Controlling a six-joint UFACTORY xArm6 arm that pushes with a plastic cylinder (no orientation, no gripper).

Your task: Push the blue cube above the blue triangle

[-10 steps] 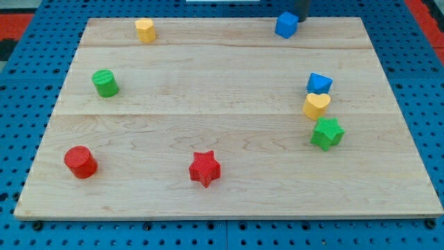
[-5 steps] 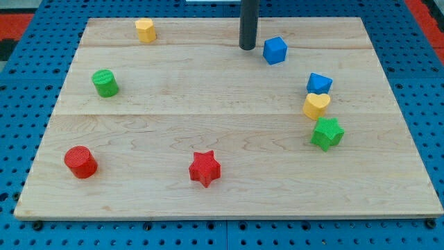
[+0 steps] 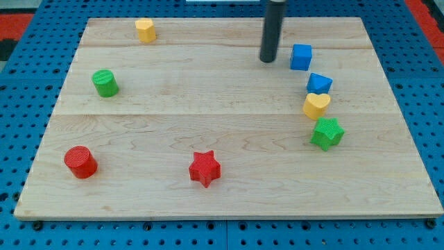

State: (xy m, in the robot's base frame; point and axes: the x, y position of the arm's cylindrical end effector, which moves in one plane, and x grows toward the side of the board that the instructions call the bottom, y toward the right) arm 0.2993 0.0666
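The blue cube point(image 3: 301, 56) lies on the wooden board at the view's upper right. The blue triangle point(image 3: 319, 82) sits just below it and a little to the right, with a small gap between them. My tip point(image 3: 268, 60) rests on the board to the left of the blue cube, a short gap away and not touching it. The dark rod rises from the tip to the view's top edge.
A yellow heart point(image 3: 316, 105) touches the blue triangle from below, and a green star point(image 3: 327, 133) lies under that. A yellow block point(image 3: 145, 30) is at the upper left, a green cylinder point(image 3: 105, 82) at the left, a red cylinder point(image 3: 80, 162) at the lower left, a red star point(image 3: 205, 169) at the bottom middle.
The blue cube has slid down from the board's top edge, then to the right, ending just above the blue triangle. My tip swung round to the cube's left and followed it right.
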